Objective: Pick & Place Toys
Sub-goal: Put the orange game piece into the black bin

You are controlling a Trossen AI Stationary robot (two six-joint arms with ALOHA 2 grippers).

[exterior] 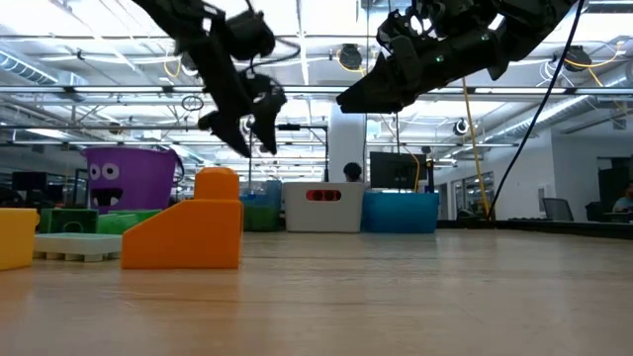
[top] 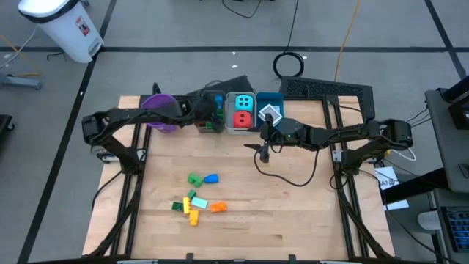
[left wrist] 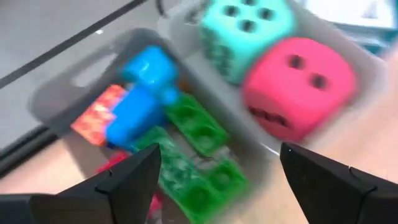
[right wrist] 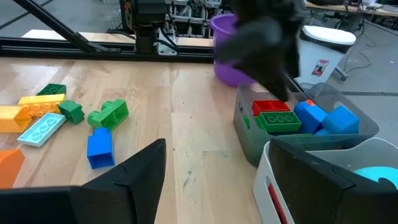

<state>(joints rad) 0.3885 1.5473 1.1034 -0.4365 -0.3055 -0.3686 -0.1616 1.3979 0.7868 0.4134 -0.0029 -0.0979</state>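
Wooden table (top: 293, 213): two dice (top: 242, 111), three bins (top: 253, 126).

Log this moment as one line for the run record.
left pincer: open over grey bin, nothing held | right pincer: open, empty, mid-table | loose bricks on table

The left arm reaches along the table's far edge, its left gripper (left wrist: 214, 180) hanging above the table with its two fingers spread wide and holding nothing, while the right arm reaches in from the other side, its right gripper (top: 264, 152) likewise parted and empty.
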